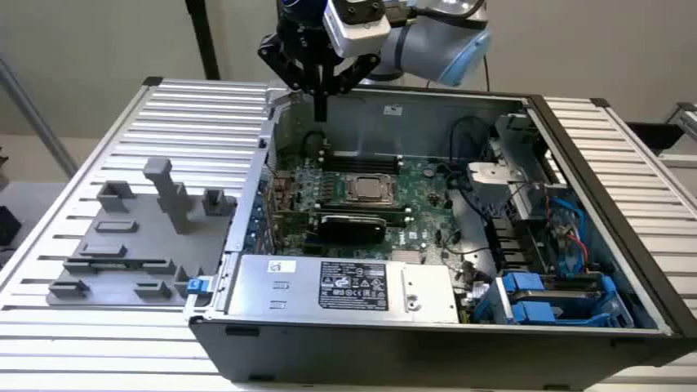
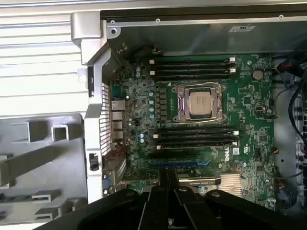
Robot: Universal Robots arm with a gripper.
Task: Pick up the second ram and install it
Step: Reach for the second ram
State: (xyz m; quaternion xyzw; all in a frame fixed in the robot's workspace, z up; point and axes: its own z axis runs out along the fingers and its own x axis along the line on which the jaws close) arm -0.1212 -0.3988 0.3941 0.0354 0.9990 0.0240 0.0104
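On the exterior view's left, the grey tray (image 1: 120,245) lies on the slatted table (image 1: 65,343), just beside the open computer case (image 1: 436,343). I, the gripper (image 1: 320,90), hang over the case's far left corner. My jaws are narrow, shut on nothing, and hang upright as a thin dark stick, clear of the motherboard (image 1: 419,192). Further right sits the CPU socket (image 1: 370,188), with long memory slots (image 2: 192,68) along its far side.

One case (image 1: 436,347), one motherboard (image 2: 249,98), one CPU (image 2: 200,104)
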